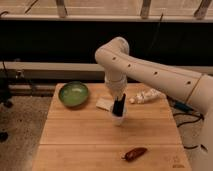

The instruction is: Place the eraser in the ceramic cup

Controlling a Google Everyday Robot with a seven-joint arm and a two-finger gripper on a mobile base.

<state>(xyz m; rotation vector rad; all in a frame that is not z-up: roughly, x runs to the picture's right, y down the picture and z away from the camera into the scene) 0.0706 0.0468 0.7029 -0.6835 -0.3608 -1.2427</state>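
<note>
Bulky white arm (150, 75), rounded joints, small dark dots, hand (119, 104) above ceramic cup (118, 119).

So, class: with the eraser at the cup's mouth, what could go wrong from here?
1. The eraser sticks up out of the small cup; leaning on the rim, it may tip the cup.
2. The gripper hangs right over the cup, so pulling away could knock it.

One gripper (119, 101) over one ceramic cup (118, 119), one eraser (118, 108), one green bowl (73, 94).
</note>
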